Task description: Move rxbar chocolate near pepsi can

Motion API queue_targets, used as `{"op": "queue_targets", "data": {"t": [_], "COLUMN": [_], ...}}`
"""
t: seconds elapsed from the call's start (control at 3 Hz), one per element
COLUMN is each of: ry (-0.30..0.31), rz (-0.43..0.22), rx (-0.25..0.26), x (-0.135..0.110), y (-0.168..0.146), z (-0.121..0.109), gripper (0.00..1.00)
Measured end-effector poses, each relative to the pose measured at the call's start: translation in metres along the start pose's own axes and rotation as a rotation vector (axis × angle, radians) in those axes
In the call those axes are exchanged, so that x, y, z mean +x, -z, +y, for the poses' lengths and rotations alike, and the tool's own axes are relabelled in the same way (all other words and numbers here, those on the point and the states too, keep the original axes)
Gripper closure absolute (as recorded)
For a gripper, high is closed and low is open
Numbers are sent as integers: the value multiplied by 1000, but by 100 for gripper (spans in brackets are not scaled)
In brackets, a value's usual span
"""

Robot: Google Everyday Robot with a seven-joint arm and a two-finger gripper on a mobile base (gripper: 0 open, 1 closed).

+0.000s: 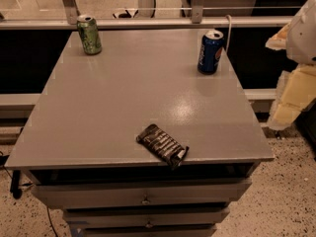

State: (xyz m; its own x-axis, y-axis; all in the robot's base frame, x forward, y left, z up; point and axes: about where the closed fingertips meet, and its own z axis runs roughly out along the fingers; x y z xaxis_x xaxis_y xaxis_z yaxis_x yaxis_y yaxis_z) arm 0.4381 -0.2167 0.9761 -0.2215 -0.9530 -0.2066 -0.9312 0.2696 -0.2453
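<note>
The rxbar chocolate (162, 145) lies flat near the front edge of the grey table top (123, 98), turned diagonally, with one crimped end at the edge. The pepsi can (211, 52) stands upright at the back right of the table, dark blue with a silver top. My gripper (294, 98) shows as white and pale yellow parts at the right edge of the camera view. It is off the table, to the right of it, well away from both the bar and the can. It holds nothing that I can see.
A green can (89, 34) stands upright at the back left corner. The table is a drawer cabinet with handles (145, 199) on its front. A rail and glass wall (148, 21) run behind it. Speckled floor lies to the right.
</note>
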Motion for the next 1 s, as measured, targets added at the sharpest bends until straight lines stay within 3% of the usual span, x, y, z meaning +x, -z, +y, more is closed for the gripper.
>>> {"op": "queue_targets", "data": {"t": [0.67,1.0], "ry": [-7,-34], "rz": [-27,-102], "rx": [-7,-59], "x": [-4,-25], "y": [-1,-23], "z": [-3,14], "gripper": [0,0]}}
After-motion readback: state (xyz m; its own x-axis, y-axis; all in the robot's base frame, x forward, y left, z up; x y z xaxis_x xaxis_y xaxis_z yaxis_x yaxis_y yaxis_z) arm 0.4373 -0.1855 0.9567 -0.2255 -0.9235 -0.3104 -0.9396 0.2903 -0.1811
